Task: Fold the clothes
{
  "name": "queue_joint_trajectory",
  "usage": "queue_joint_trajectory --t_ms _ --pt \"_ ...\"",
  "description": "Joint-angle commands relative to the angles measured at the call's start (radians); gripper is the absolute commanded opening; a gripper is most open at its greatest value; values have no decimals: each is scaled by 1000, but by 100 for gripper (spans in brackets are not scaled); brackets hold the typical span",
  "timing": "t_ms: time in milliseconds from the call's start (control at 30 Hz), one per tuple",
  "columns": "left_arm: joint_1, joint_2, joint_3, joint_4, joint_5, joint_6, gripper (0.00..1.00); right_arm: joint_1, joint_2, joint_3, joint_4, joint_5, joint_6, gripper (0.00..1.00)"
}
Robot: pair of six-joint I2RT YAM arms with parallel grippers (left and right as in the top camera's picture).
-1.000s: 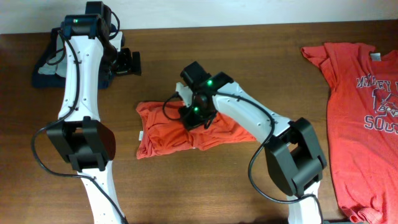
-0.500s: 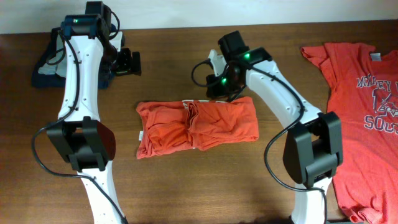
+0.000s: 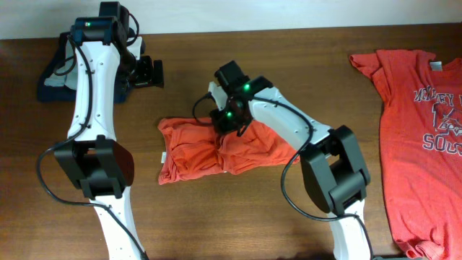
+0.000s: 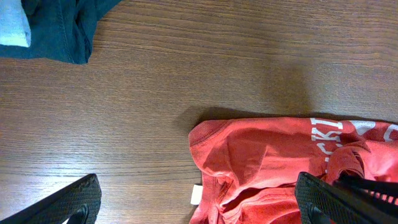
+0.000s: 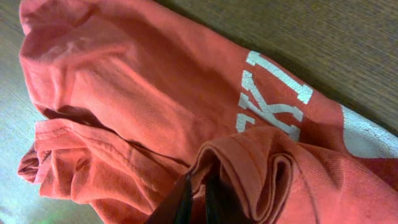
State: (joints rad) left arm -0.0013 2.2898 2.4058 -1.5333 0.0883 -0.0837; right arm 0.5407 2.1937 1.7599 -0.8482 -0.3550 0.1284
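Overhead: right gripper [image 3: 229, 121] has shifted back slightly over the folded T-shirt [image 3: 189, 148] at mid-tabletop. Its jaws are nearly closed, poised over a raised fold (right wrist view confirms). Probably tidying the final fold; shirt unchanged, lumpy. Left gripper [image 3: 150, 72] unmoved near the far-left corner, wide open, empty. Second T-shirt [image 3: 419, 130] lies flat at the right edge, untouched.

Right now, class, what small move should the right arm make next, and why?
Probably lift the raised fold slightly and lay it down flat. The right jaws hover at a raised crease of the folded shirt, which bunches at its middle.
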Motion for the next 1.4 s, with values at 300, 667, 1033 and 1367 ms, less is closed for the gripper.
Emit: queue_joint_trajectory --t_ms 300,667,1033,1367 --pt "0 -11 -6 -1 -7 2 99 -116 -135 56 -113 27 -17 19" --pt "0 -11 -6 -1 -7 2 99 -35 -59 -58 -97 -13 -7 19" --pt "0 -11 -6 -1 -7 2 99 44 -50 -27 -102 -38 -34 20" --pt "0 -11 -6 -1 -7 2 99 -167 -159 163 -388 20 -80 22"
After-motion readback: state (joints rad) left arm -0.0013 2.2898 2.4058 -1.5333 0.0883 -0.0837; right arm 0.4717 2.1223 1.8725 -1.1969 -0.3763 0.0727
